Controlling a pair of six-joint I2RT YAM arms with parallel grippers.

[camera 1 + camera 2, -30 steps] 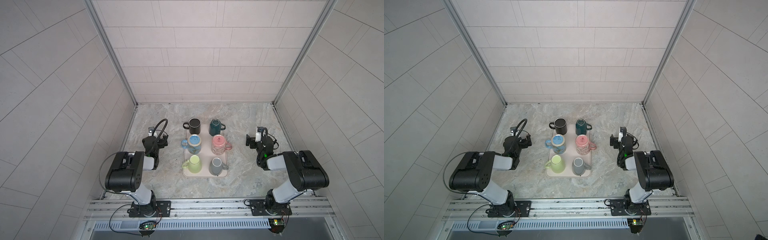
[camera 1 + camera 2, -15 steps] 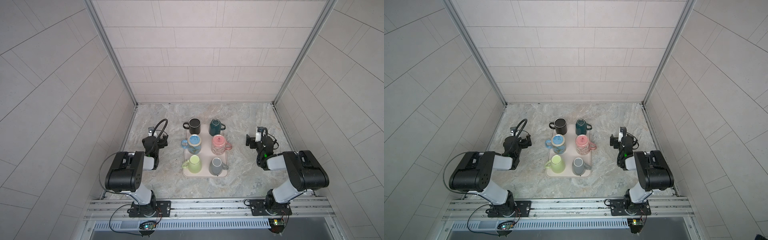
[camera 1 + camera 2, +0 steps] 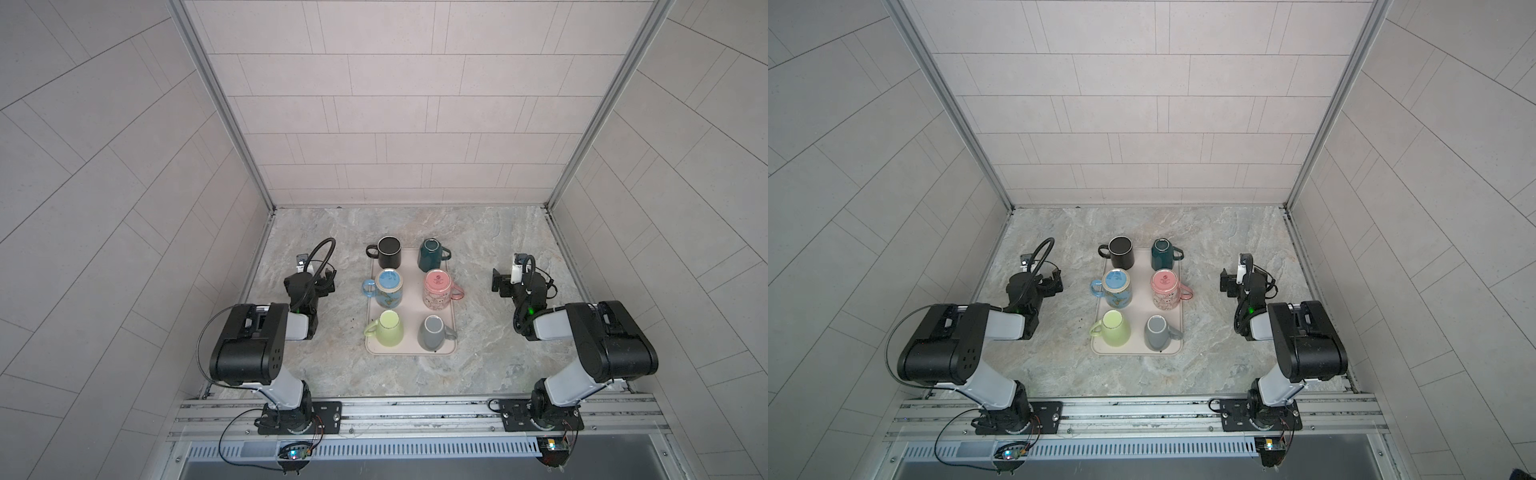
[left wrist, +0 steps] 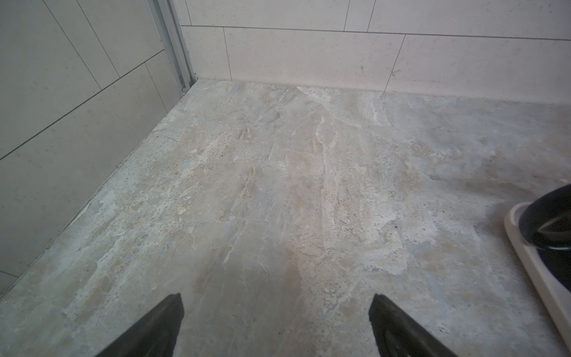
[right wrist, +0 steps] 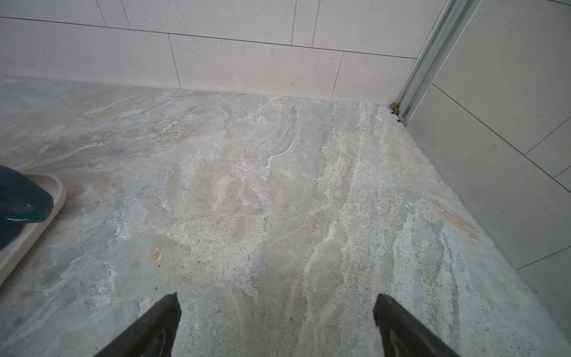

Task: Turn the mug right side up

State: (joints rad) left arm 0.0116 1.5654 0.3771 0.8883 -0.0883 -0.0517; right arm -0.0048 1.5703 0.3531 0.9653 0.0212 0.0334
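Six mugs stand on a beige tray (image 3: pixel 411 351) in both top views. The teal mug (image 3: pixel 432 254), blue mug (image 3: pixel 388 286), pink mug (image 3: pixel 438 289) and green mug (image 3: pixel 388 328) show their bases upward. The black mug (image 3: pixel 389 252) shows its open rim. Which way up the grey mug (image 3: pixel 432 332) stands I cannot tell. My left gripper (image 3: pixel 309 280) rests open to the left of the tray, and my right gripper (image 3: pixel 521 281) rests open to its right. Both are empty, over bare floor. The left wrist view catches the black mug (image 4: pixel 550 222); the right wrist view catches the teal mug (image 5: pixel 18 197).
Tiled walls close in the marbled floor (image 3: pixel 490 232) at the back and on both sides. The tray's edge (image 4: pixel 525 256) lies near the left gripper (image 4: pixel 275 301), and the tray's corner (image 5: pixel 37 228) shows beside the right gripper (image 5: pixel 276 299).
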